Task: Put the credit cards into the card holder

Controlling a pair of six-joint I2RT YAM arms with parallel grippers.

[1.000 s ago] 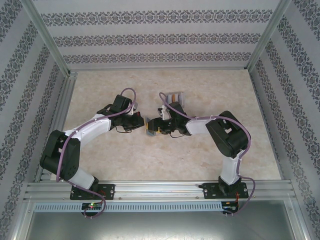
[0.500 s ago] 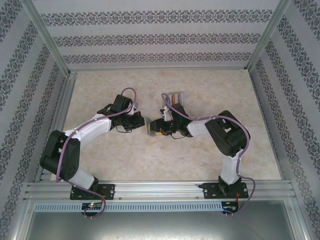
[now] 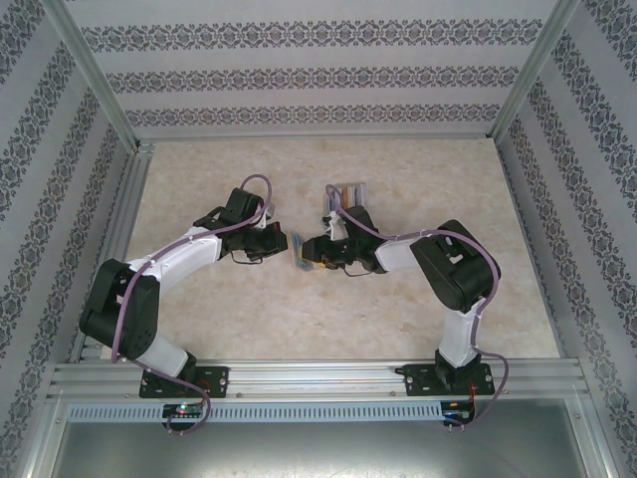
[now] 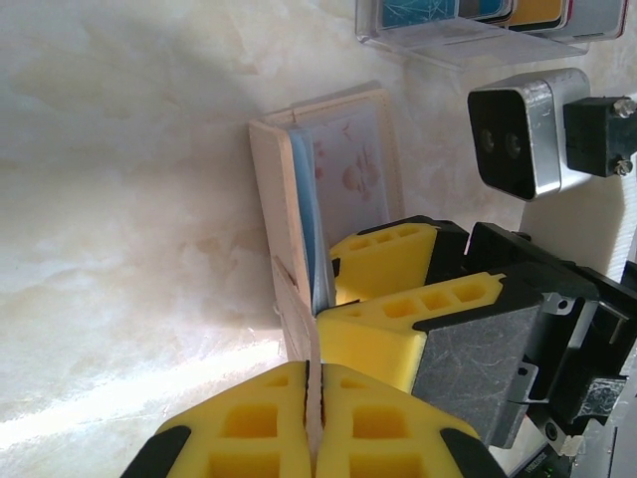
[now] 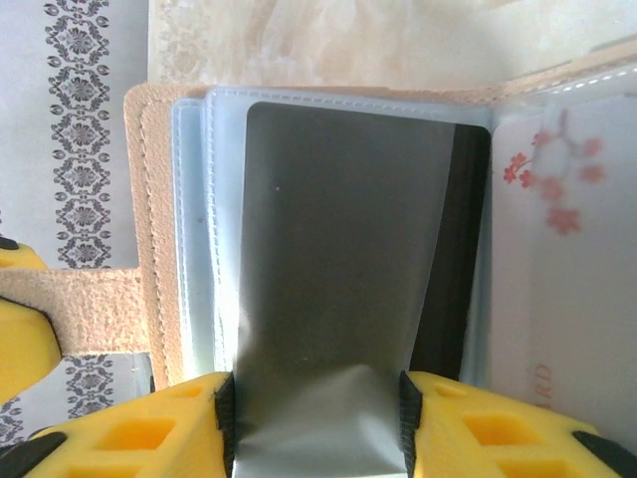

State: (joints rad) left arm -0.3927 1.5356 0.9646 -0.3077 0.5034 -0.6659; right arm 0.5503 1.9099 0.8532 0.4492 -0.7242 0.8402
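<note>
Two grippers meet at a small tan, leather-like folding card holder point(image 5: 159, 199) in mid-surface. The left gripper point(image 4: 314, 398) is clenched on the holder's narrow tan snap tab point(image 4: 297, 309), which keeps the wallet standing on edge on the pale marble-patterned surface point(image 4: 119, 199). The right gripper point(image 5: 317, 398) faces it and no longer grips the thin grey rectangular plastic card point(image 5: 338, 249), with its yellow fingers still near the card's trailing end. The holder lies straight ahead of the right gripper's fingertips, and the grey card's long axis points directly away from the gripper. The card sits in a clear stitched pocket point(image 5: 214, 199), just beside a pale blossom-printed card point(image 5: 557, 249) already in its slot. The right arm, the nearer one to the card, is drawing back from the holder, while the left arm braces the holder from the far side. Beyond the right gripper, a clear plastic tray point(image 4: 468, 35) holds more blue and orange-yellow cards.
</note>
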